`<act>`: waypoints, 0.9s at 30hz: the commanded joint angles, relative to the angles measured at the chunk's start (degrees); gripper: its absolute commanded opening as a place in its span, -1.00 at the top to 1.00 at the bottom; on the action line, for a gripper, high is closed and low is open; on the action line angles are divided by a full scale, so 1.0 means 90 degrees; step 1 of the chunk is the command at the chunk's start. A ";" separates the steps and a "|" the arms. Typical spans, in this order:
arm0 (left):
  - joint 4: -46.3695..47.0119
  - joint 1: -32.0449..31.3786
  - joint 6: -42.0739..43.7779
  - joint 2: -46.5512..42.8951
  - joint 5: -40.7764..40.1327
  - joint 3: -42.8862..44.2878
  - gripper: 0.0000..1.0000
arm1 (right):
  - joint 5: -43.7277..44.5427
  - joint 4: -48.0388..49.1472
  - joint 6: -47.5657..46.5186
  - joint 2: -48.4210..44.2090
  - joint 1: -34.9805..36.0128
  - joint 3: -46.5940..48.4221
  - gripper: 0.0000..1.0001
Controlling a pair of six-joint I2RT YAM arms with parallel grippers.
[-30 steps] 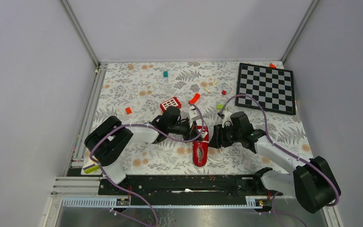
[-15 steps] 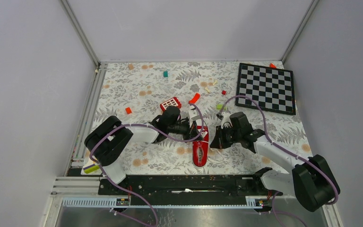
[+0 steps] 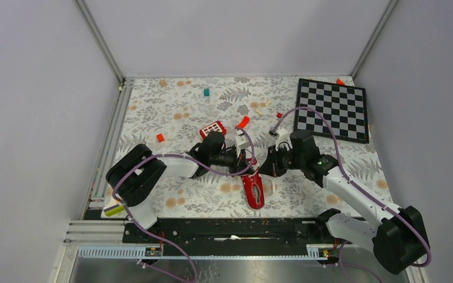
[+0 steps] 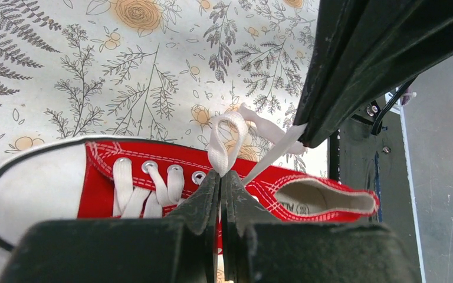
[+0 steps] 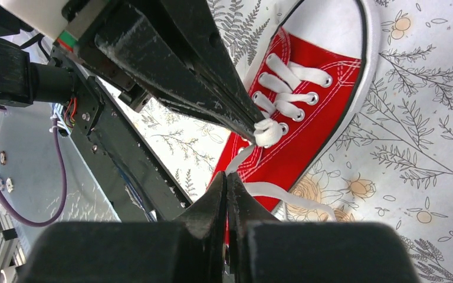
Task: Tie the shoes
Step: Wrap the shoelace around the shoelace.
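The red shoe (image 3: 253,190) is lying on the flowery counter (image 3: 171,118), right under both jaws. The left jaws are squeezing a white lace loop (image 4: 224,138) above its middle. The right jaws are pinching the lace strand (image 4: 271,154).

our left arm (image 3: 177,167) reaches to the right and our right arm (image 3: 348,188) reaches to the left, tips almost meeting. our left gripper (image 4: 220,177) is pinched tight on a lace loop (image 4: 217,160); our right gripper (image 5: 226,180) is clamped on a lace strand (image 5: 240,158).
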 commanded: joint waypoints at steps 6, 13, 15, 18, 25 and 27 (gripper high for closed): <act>-0.0068 0.0015 0.0114 0.0055 0.0265 0.0163 1.00 | -0.0031 0.0272 -0.0393 0.0450 0.0096 0.0701 1.00; -0.0758 0.0015 0.0475 -0.0120 0.0289 0.0123 1.00 | -0.0070 0.0340 -0.0599 0.0853 0.0148 0.0992 1.00; -0.0997 0.0015 0.0547 -0.0091 0.0329 0.0194 1.00 | -0.0143 0.0382 -0.0600 0.0969 0.0183 0.1026 1.00; -0.1217 0.0022 0.0656 -0.0054 0.0425 0.0335 1.00 | -0.0161 0.0495 -0.0608 0.1092 0.0230 0.1022 1.00; -0.1532 0.0015 0.0817 -0.0138 0.0712 0.0334 1.00 | 0.0174 0.0813 -0.0897 0.1306 0.0228 0.0902 1.00; -0.1688 0.0015 0.1020 -0.0183 0.0732 0.0334 1.00 | 0.0178 0.0604 -0.1073 0.1387 0.0233 0.1053 1.00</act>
